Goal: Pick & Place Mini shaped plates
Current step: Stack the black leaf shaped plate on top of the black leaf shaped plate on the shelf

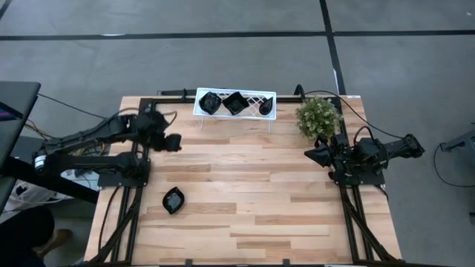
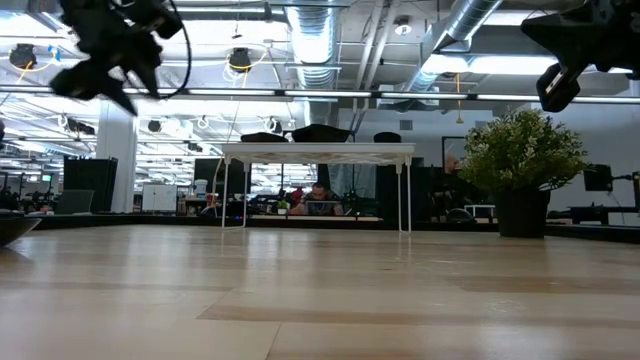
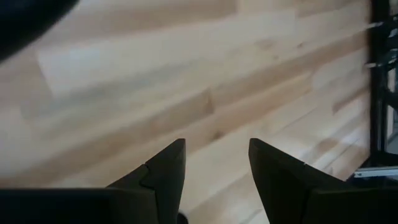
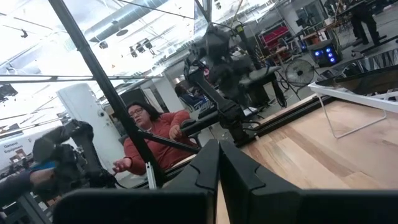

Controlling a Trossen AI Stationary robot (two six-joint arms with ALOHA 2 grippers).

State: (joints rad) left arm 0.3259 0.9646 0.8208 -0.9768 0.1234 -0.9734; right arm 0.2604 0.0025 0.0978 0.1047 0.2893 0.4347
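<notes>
Plates counted: four mini shaped plates in the high view, three on the rack and one alone.
Plates on rack: a rounded one, a square one and a narrow teardrop, side by side at upper centre of the frame.
Lone plate: a leaf-shaped dish on bare wood, lower left of centre.
Look: all small, glossy and black (rims catch the light).
Rack: one white lattice rack at the table's far edge.
Plant: one green bushy plant, just right of the rack.
Left gripper: fingers parted, holding nothing, above bare wood left of centre, well apart from the lone plate.
Right gripper: fingers pressed together, empty, at centre right below the plant.
Room: one person seated beyond the table.
</notes>
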